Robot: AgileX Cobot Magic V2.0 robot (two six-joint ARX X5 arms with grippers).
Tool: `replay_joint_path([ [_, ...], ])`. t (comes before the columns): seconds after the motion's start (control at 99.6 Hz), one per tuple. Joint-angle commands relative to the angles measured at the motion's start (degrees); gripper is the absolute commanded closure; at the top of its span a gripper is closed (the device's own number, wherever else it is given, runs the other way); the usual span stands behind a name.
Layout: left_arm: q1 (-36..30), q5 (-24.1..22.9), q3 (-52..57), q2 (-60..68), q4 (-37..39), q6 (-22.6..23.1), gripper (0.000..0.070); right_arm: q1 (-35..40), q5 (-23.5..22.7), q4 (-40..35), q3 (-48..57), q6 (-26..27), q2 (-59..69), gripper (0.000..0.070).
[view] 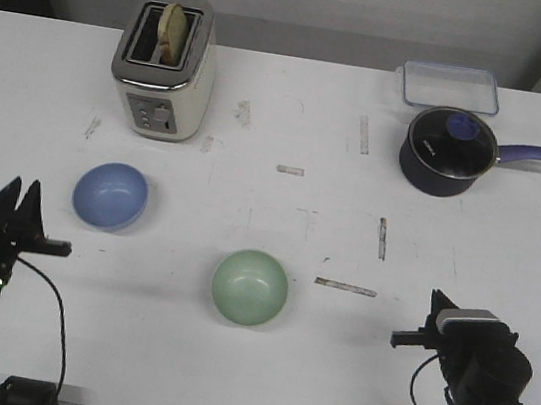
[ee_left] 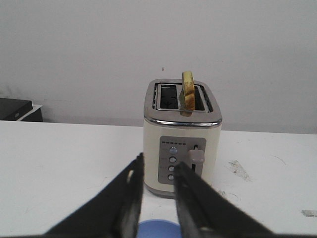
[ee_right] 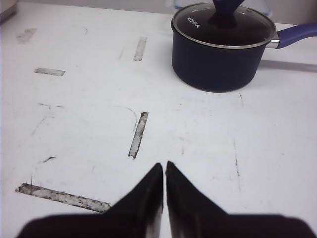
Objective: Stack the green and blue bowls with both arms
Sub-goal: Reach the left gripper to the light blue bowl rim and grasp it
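So both bowls are sitting loose on the white table (view: 226, 378), nothing touching them. The blue bowl (view: 110, 195) is over on the left, a bit in front of the toaster (view: 164, 67), and the green bowl (view: 250, 286) is nearer the middle and closer to the robot. They're well apart from each other.

The left gripper (view: 21, 200) hangs at the near left edge, near the blue bowl but not on it. From the front you can see its two prongs are close together, and the left wrist view backs that up: there's only a narrow gap between the fingers (ee_left: 124, 198), so that claw is nearly closed, holding nothing. That same view only catches a sliver of the blue bowl at the bottom edge, plus a nice close look at the toaster with a slice of bread (ee_left: 188, 93) poking up out of one slot.

The right gripper (view: 435, 304) is at the near right edge, well away from either bowl. Front view doesn't tell you much about it, but its wrist view shows the tips pinched together, clenched on nothing, pointing toward the lidded navy saucepan (ee_right: 223, 47). Only the front view shows the clear plastic container (view: 450, 87) behind the saucepan properly.
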Motion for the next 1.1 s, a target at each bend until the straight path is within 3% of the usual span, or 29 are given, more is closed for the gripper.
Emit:
replay_joint_path([
  [0.0, 0.0, -0.2, 6.6, 6.9, -3.3, -0.2, 0.0329, 0.0, -0.1, 0.5, 0.5, -0.2, 0.2, 0.07],
  [0.09, 0.1, -0.2, 11.9, 14.7, -7.5, -0.4, 0.0176, 0.0, -0.2, 0.5, 0.5, -0.2, 0.2, 0.07],
  [0.161, 0.5, -0.2, 13.5, 19.5, -9.2, -2.2, 0.0115, 0.0, -0.2, 0.5, 0.5, -0.2, 0.2, 0.07],
  [0.542, 7.1, 0.2, 13.6, 45.1, -12.7, -5.2, 0.013, 0.0, -0.2, 0.5, 0.5, -0.2, 0.2, 0.07],
  [0.823, 8.4, 2.1, 13.6, 56.3, -12.8, -6.7, 0.0139, 0.0, -0.2, 0.1, 0.5, -0.2, 0.2, 0.07],
  [0.863, 8.5, 2.0, 13.6, 57.4, -12.8, -6.7, 0.0156, 0.0, -0.2, 0.1, 0.5, -0.2, 0.2, 0.07],
  [0.923, 8.5, 2.1, 13.6, 58.5, -12.9, -6.6, 0.0237, 0.0, -0.2, 0.1, 0.5, -0.2, 0.2, 0.07],
  [1.054, 8.6, 2.0, 13.6, 59.2, -12.7, -6.6, 0.051, 0.0, -0.2, 0.1, 0.5, -0.2, 0.2, 0.07],
  [1.064, 8.6, 2.0, 13.6, 59.2, -12.5, -6.6, 0.0557, 0.0, -0.2, 0.1, 0.5, -0.2, 0.2, 0.07],
  [1.094, 8.6, 2.0, 13.6, 59.2, -12.4, -6.6, 0.059, 0.0, -0.2, 0.1, 0.5, -0.2, 0.2, 0.07],
])
